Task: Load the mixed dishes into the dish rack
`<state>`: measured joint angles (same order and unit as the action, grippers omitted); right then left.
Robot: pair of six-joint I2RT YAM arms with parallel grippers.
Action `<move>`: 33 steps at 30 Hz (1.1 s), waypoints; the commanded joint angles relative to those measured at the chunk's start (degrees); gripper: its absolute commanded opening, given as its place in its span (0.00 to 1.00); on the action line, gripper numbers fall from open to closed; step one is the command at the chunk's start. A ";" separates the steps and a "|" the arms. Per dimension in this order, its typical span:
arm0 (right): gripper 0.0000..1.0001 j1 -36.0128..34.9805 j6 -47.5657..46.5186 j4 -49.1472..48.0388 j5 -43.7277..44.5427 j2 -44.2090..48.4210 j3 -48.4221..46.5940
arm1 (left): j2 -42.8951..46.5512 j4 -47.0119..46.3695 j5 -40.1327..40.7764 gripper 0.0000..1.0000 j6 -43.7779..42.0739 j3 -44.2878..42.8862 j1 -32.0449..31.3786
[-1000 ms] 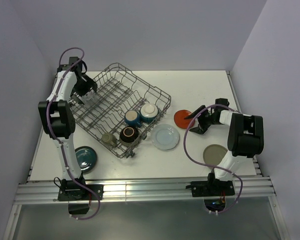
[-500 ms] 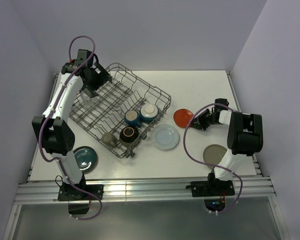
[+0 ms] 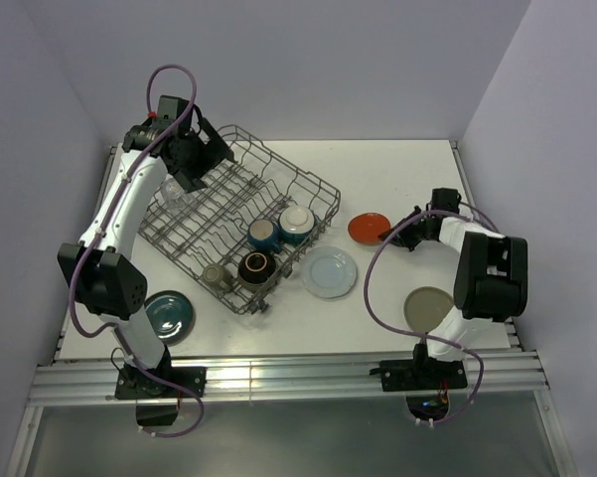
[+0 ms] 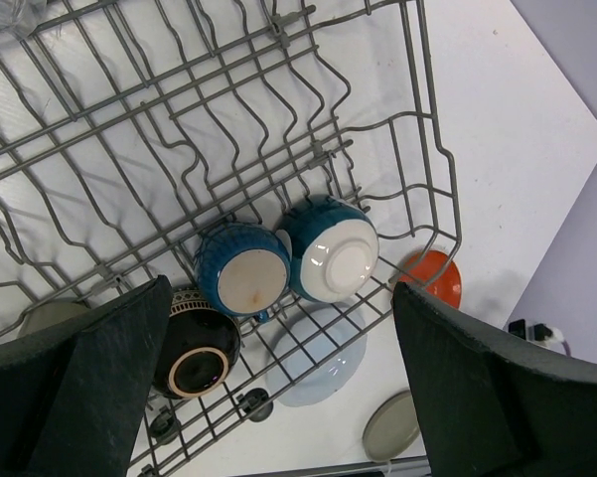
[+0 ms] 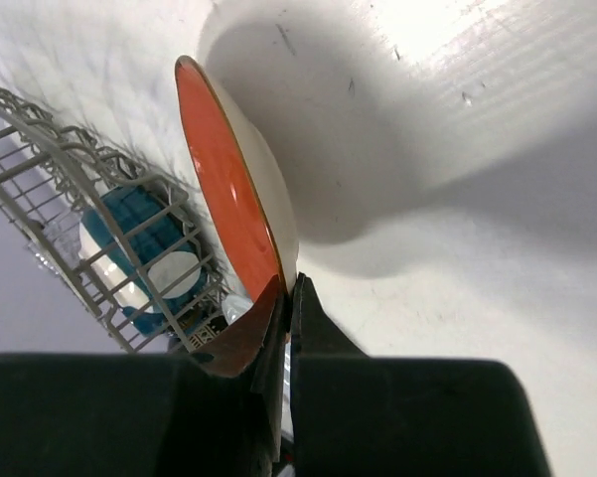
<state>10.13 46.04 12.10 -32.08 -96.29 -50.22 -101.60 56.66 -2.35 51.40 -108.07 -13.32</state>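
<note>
Right gripper (image 5: 286, 286) pinches red-orange plate (image 5: 228, 189); pale plate (image 3: 329, 272) beside dish rack (image 3: 290, 159).

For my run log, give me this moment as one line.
right gripper: shut on red-orange plate rim | left gripper: open, empty, over dish rack | unloaded: pale plate, teal plate, beige plate

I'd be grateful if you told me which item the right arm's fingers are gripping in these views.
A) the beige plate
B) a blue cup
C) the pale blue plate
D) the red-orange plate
D: in the right wrist view the right fingers are pinched shut on the rim of the red-orange plate, while the overhead view shows the beige plate lying apart from them on the table.
</note>
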 commanded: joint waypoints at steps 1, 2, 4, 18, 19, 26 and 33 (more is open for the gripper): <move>0.00 0.24 -4.02 3.45 4.38 7.42 -1.89 | 3.87 -1.56 -0.47 0.99 -2.26 0.58 -0.48; 0.00 0.24 -4.55 5.02 5.61 9.96 -2.42 | 4.13 -1.21 -0.20 0.99 -2.61 0.67 -0.48; 0.00 -0.20 -6.39 6.44 6.76 12.34 -4.35 | 4.57 -0.86 0.59 0.99 -2.97 1.11 -0.56; 0.00 -21.96 -19.84 16.38 21.26 11.58 -35.10 | 12.03 4.77 16.75 0.99 -0.25 7.43 -1.09; 0.00 -23.39 -20.55 16.55 22.31 10.17 -39.30 | 12.74 5.12 17.81 0.99 0.02 8.39 -1.09; 0.00 -34.56 -30.30 18.05 31.00 -4.67 -56.64 | 19.50 7.14 22.21 0.99 -0.16 15.07 -1.09; 0.00 -41.06 -41.63 15.59 40.14 -14.97 -67.01 | 31.45 6.36 18.53 0.99 -1.65 25.09 -1.09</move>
<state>-29.08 12.01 30.48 0.45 -109.65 -111.61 -75.44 63.33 17.30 50.61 -85.56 -14.13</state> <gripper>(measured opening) 0.028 0.992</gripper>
